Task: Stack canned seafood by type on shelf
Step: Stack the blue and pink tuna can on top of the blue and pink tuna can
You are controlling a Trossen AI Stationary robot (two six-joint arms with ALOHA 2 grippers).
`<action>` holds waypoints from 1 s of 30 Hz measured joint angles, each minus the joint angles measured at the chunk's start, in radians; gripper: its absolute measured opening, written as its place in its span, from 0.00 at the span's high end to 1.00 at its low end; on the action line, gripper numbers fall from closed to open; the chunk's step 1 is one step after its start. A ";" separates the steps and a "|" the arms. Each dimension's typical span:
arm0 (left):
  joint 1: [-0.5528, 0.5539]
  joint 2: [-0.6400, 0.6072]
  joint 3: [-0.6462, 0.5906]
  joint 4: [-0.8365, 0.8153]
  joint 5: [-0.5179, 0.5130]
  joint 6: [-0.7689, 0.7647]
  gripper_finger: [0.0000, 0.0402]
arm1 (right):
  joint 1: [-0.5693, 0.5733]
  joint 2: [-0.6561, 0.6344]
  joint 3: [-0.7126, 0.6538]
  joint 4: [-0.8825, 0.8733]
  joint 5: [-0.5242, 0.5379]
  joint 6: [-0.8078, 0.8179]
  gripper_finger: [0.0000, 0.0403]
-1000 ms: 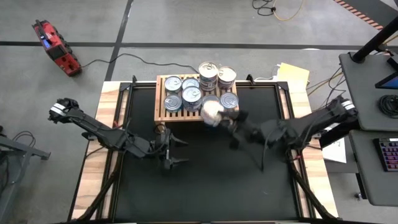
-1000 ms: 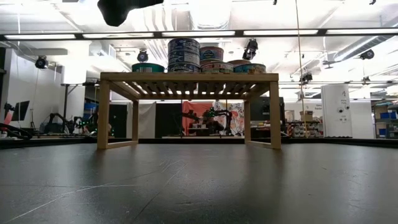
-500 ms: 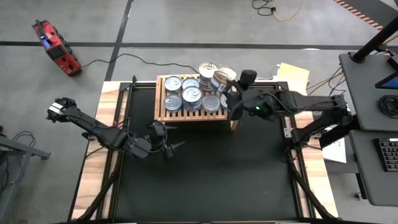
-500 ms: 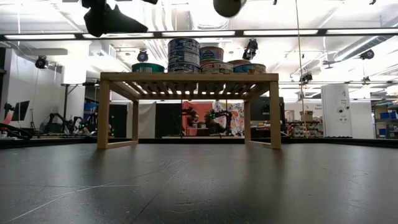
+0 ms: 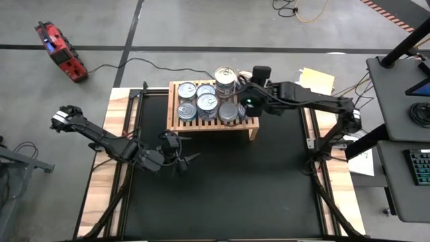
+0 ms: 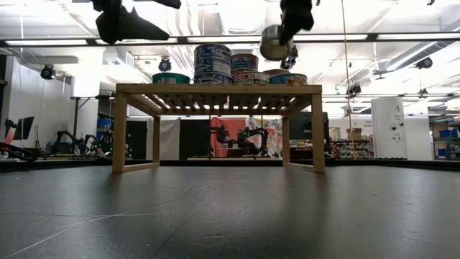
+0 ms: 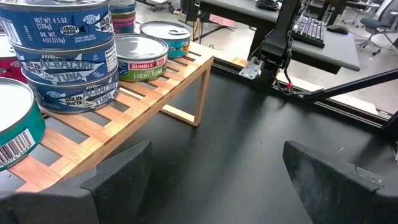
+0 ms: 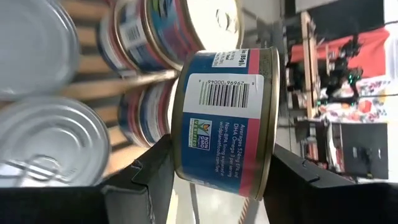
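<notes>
The held can (image 8: 224,121), with a blue and red label, hangs in my right gripper (image 8: 221,171) above the right end of the shelf (image 5: 176,125). In the low view this can (image 6: 275,42) is just higher than the tins on the shelf (image 6: 215,89). Several tins stand on the slatted top, among them a tall stack (image 5: 225,78) at the far side and blue tuna tins (image 7: 68,56). My right gripper (image 5: 246,102) is shut on the can. My left gripper (image 5: 185,160) stands open over the black mat in front of the shelf, nothing between its fingers (image 7: 124,177). My right gripper pinches the can between its two fingers, one on each flat end: the base rim (image 8: 180,158) and the gold lid rim (image 8: 267,168). The fingers slant down from the table's right side. The can is lifted clear and tipped onto its side, label toward the wrist camera.
The black mat (image 5: 222,181) in front of the shelf is free room. A yellow sheet (image 5: 317,81) lies past the table's far right corner. A desk with a keyboard (image 5: 420,165) stands to the right, and a red tool (image 5: 59,52) lies on the floor at the far left.
My right gripper has carried the can from over the front of the shelf toward the far edge, over the shelf's right end, turning as it went; the can now shows tipped. My left gripper has turned a little in place and stays open.
</notes>
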 joint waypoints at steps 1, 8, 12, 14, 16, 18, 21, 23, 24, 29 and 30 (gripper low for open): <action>0.000 0.000 0.000 -0.003 0.000 0.000 0.14 | -0.011 0.007 0.001 -0.010 0.000 -0.006 0.56; 0.000 0.000 0.000 -0.009 0.000 0.000 0.14 | -0.064 0.043 -0.002 -0.016 0.000 -0.067 0.56; 0.000 0.001 0.000 -0.013 0.000 0.000 0.14 | -0.082 0.046 -0.002 -0.016 0.000 -0.093 0.56; 0.000 0.001 0.000 -0.013 0.000 0.000 0.14 | -0.088 0.046 -0.002 -0.014 0.000 -0.100 0.56; 0.000 0.001 0.000 -0.013 -0.001 0.000 0.14 | -0.092 0.046 -0.002 -0.014 -0.001 -0.111 0.56; 0.000 0.005 0.000 -0.012 -0.002 0.002 0.14 | -0.094 0.046 -0.003 -0.013 -0.008 -0.127 0.56; 0.000 0.015 0.000 -0.012 -0.016 0.003 0.14 | -0.094 0.047 -0.003 -0.012 -0.011 -0.164 0.56; 0.000 0.023 0.000 -0.013 -0.027 0.001 0.14 | -0.094 0.052 -0.003 -0.010 -0.011 -0.167 0.56; 0.000 0.026 0.000 -0.014 -0.027 0.000 0.14 | -0.094 0.054 -0.003 -0.009 -0.012 -0.167 0.56; 0.000 0.032 0.000 -0.013 -0.038 0.000 0.14 | -0.097 0.057 -0.003 -0.006 -0.033 -0.175 0.56; 0.000 0.032 0.000 -0.013 -0.038 0.000 0.14 | -0.097 0.057 -0.003 -0.005 -0.035 -0.175 0.56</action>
